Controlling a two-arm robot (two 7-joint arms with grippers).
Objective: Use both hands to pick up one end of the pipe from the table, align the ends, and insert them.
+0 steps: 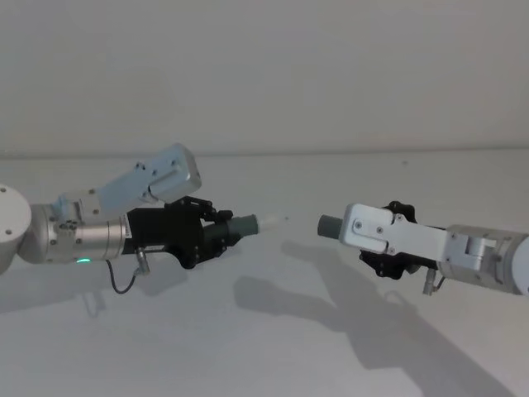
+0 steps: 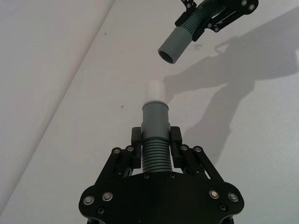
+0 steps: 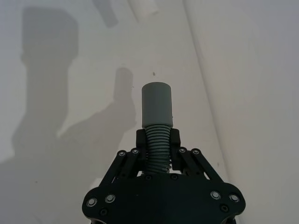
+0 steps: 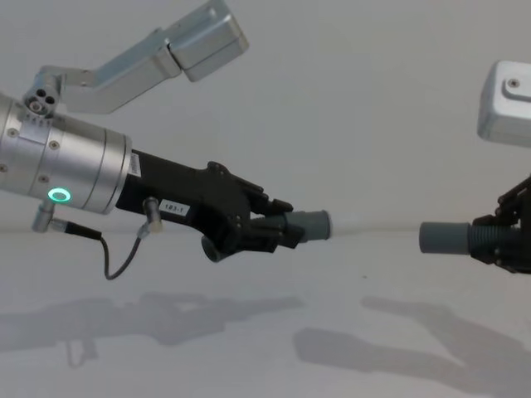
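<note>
Both pipe pieces are held up over the white table (image 1: 248,347), facing each other across a short gap. My left gripper (image 2: 155,140) is shut on the ribbed part of the grey piece (image 1: 246,225) whose whitish narrow tip (image 2: 155,89) points to the right. My right gripper (image 3: 158,140) is shut on the ribbed part of the other grey piece (image 1: 331,225). Its round open mouth (image 2: 168,55) faces the tip. In the chest view the left piece (image 4: 311,225) and right piece (image 4: 444,237) sit at nearly the same height. The two ends do not touch.
A light-grey wall (image 1: 264,74) rises behind the table. The arms' shadows (image 1: 331,306) fall on the bare surface below. A thin black cable (image 4: 116,261) hangs under the left wrist, near its green ring light (image 4: 58,196).
</note>
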